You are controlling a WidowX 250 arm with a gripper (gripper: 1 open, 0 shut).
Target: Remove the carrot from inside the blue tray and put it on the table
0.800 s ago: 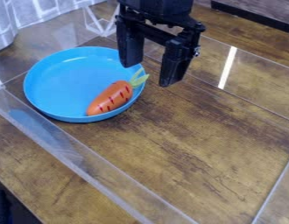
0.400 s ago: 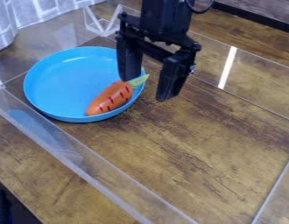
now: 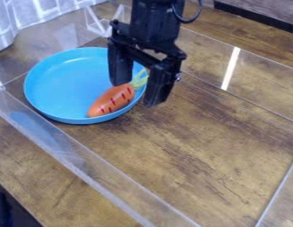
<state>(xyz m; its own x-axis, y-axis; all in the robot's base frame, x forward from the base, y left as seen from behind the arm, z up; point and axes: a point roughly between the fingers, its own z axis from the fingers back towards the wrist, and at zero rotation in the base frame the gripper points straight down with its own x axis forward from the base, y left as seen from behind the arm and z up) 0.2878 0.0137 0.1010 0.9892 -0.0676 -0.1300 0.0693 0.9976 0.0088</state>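
Orange ridged toy carrot (image 3: 114, 98) with green leafy top: lies inside round, shallow, bright blue plastic tray (image 3: 54, 84), near its right rim. Dark glossy wood-plank table (image 3: 196, 151) carries the tray. Black gripper (image 3: 138, 82): jaws spread wide, empty, straddling the carrot's leafy end.

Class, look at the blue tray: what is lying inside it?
Inside the blue tray lies one orange carrot near its right rim. The open claw hangs over it, hiding little of the carrot's green top.

An orange, dark-ridged carrot (image 3: 111, 100) is lying in a bright blue tray (image 3: 60, 82) on the dark brown table (image 3: 196, 151).
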